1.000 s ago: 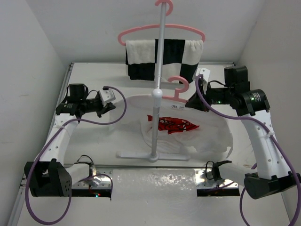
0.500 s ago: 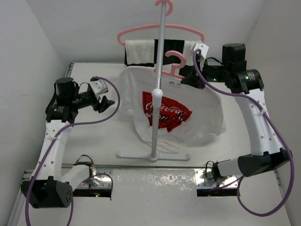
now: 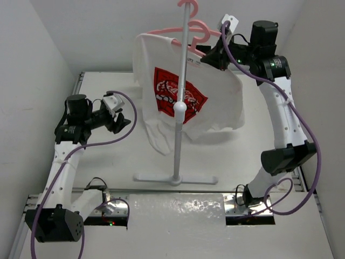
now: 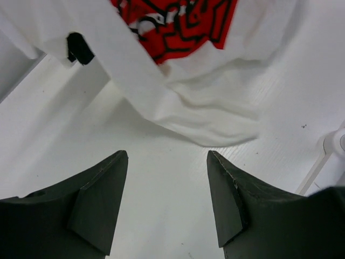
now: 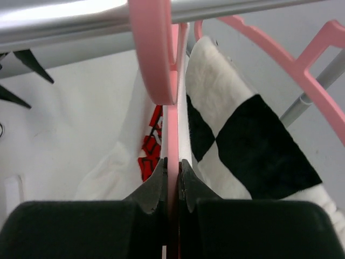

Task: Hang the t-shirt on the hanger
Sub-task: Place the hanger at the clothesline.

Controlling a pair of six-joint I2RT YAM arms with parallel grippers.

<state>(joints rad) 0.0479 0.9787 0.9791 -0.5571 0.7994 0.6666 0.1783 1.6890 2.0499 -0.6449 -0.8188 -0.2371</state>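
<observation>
1. Overhead, at upper centre, we are seeing the right gripper point(image 3: 212, 54) clenching the hanger point(image 3: 198, 31), its hook crossing the silver pole point(image 3: 181, 81).
2. We are seeing the t-shirt point(image 3: 215, 102) draping from that hanger, red print showing.
3. At centre left, we are seeing the left gripper point(image 4: 167, 156) hovering released, apart from the t-shirt.

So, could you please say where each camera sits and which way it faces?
Top external: above and behind the bases, looking down on the white table; both arms show.
Left wrist: left arm, looking down past the open left claw at the white red-printed t-shirt.
Right wrist: raised right arm, looking along the right claw, shut on the thin pink plastic hanger.
All share the t-shirt.
</observation>
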